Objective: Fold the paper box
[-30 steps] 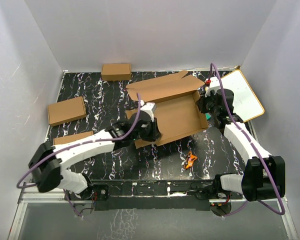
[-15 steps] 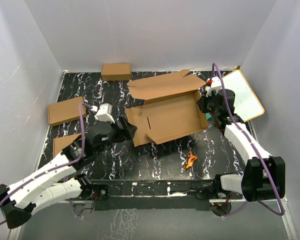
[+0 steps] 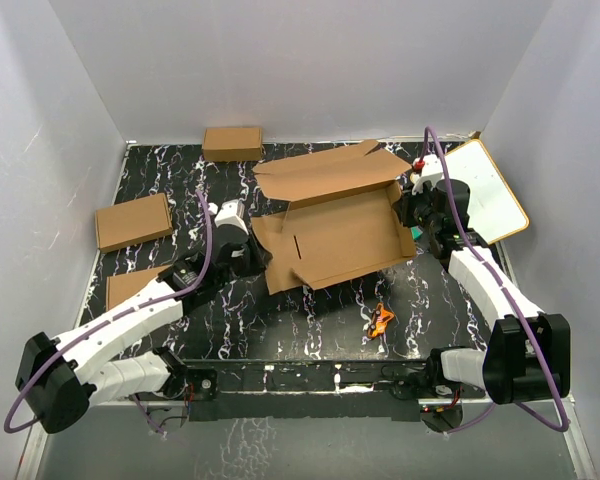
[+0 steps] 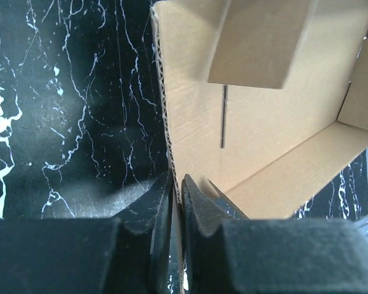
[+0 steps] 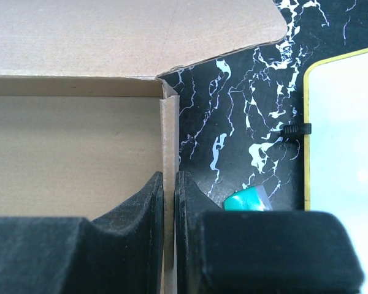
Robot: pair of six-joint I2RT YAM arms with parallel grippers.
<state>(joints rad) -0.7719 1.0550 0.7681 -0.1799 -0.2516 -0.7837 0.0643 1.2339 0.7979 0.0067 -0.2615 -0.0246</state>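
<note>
The paper box is a brown corrugated sheet, partly folded, in the middle of the black marbled table, with its back lid flap raised. My left gripper is shut on the box's left wall edge, one finger on each side. Inside, a flap and a thin slit show. My right gripper is shut on the upright right wall, near the back right corner.
Small ready-made cardboard boxes sit at the back, the left and the near left. A white board with a tan rim lies at the right. An orange object lies in front of the box. A teal item is beside the right fingers.
My left arm pulled off the box's front left corner, swung out left with its jaws open, then came back and shut on the left wall edge. The right arm stayed put.
</note>
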